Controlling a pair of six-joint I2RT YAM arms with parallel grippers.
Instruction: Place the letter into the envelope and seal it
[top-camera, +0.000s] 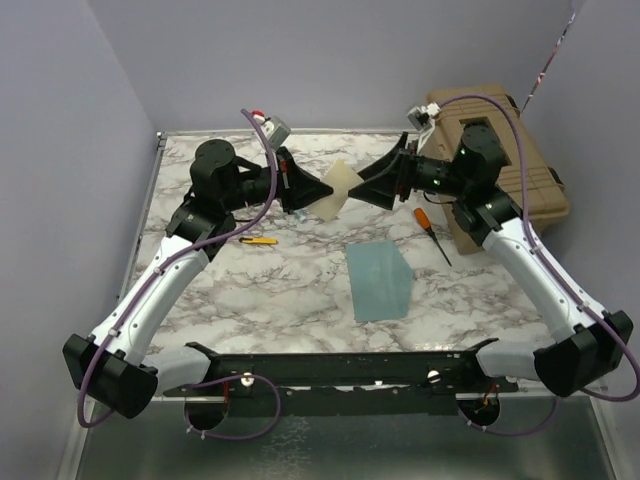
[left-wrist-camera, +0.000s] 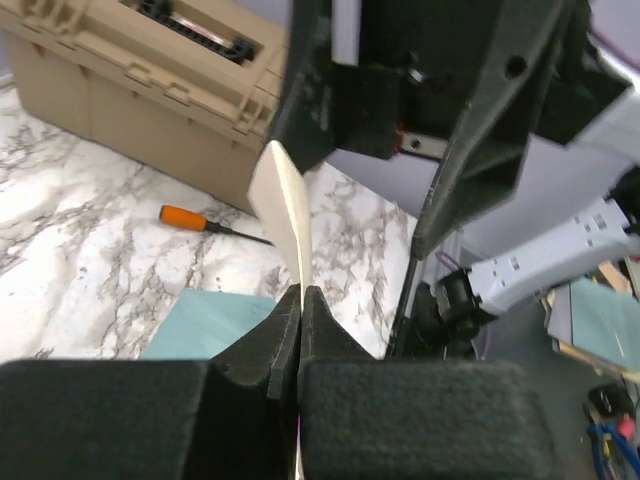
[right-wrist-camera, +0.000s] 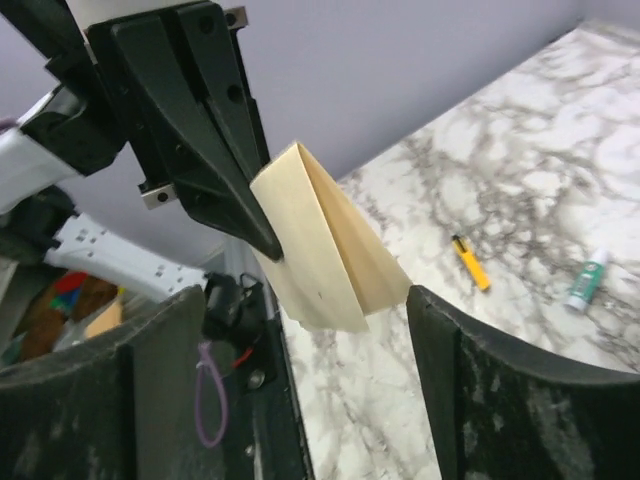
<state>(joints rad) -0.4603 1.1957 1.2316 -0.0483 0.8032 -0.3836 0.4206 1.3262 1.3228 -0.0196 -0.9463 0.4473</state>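
The marble worktop (top-camera: 270, 300) carries a tan case (top-camera: 520, 170) at its far right corner, well beyond and right of the envelope (top-camera: 380, 280). The envelope lies flat on the near half of the worktop, its long axis running near to far, a little to the right arm's side.

The letter (top-camera: 338, 188) is in the air, beyond the envelope and slightly to its left. It is folded into a narrow V and stands roughly on edge, not flat.

The left hand (left-wrist-camera: 301, 300) is clamped on the letter's lower edge, fingers pressed together with the sheet between them. The right hand (right-wrist-camera: 302, 292) is spread apart, one finger on either side of the letter, touching nothing that I can see.

So the letter likely has to come down and toward the bases to reach the envelope. The free right hand looks the nearer one to hold the envelope open.

An orange screwdriver (top-camera: 431, 233) lies just beyond the envelope's right corner. A yellow utility knife (top-camera: 258, 240) lies well to its left.
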